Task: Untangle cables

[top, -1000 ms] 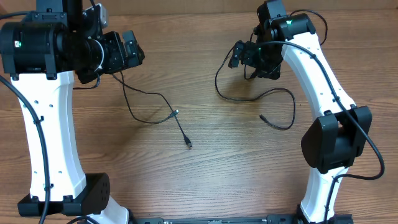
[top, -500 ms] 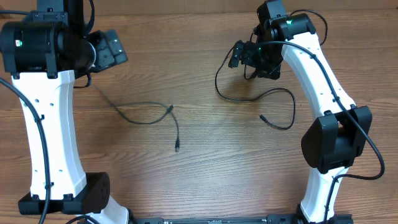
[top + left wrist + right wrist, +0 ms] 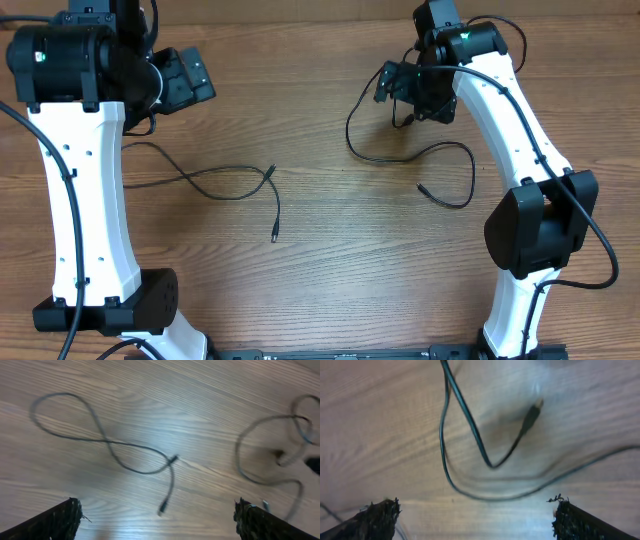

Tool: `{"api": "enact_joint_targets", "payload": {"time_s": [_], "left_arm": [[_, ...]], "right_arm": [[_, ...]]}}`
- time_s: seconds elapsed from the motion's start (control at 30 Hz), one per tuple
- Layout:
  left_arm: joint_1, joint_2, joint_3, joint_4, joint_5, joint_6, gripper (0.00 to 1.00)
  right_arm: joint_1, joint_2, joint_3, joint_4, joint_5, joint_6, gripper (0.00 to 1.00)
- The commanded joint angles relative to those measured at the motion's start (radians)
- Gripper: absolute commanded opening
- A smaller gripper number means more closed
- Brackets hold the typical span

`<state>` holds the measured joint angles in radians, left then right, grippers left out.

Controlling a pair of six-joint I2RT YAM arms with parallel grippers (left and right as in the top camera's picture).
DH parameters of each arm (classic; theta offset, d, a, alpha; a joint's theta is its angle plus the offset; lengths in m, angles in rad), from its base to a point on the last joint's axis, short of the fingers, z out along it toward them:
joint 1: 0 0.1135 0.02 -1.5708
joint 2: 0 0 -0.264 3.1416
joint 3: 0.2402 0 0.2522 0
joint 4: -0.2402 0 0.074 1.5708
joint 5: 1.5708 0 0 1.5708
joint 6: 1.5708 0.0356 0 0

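the two cables lie apart on the wooden table [image 3: 330, 290], one on each half.

the left arm [image 3: 85, 200] rises from its base at the table's near left corner, its long white link running straight toward the far edge. at the top the black wrist bends toward the table's middle. the left gripper [image 3: 190, 80] hangs over the far left part of the table, its fingers spread wide with nothing between them. in the left wrist view the two fingertips [image 3: 62, 520] sit in opposite lower corners, with bare wood and the left cable [image 3: 135, 455] below, somewhat blurred.

the left cable [image 3: 215, 190] comes out from under the left arm, snakes toward the table's middle, crosses its other plug end and drops to a plug end pointing at the near edge.

the right arm [image 3: 510, 120] leans from the near right corner, past a black elbow joint, toward the far edge. the right gripper [image 3: 392, 85] points toward the table's middle, low over the right cable [image 3: 420, 155]. its jaws also stand wide apart, gripping nothing. the right wrist view shows that cable [image 3: 470, 430] looping on the wood just beyond the fingertips [image 3: 380, 515], a plug end resting beside the loop.
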<state>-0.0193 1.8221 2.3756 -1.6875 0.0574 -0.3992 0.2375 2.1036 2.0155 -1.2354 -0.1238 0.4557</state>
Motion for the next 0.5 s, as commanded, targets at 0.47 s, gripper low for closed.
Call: {"api": "enact_joint_targets", "payload": {"time_s": [0.47], "left_arm": [[-0.042, -0.005, -0.063, -0.002, 0.284, 0.142, 0.90]], "right_arm": [[0.018, 0.039, -0.001, 0.164, 0.059, -0.274, 0.95]]}}
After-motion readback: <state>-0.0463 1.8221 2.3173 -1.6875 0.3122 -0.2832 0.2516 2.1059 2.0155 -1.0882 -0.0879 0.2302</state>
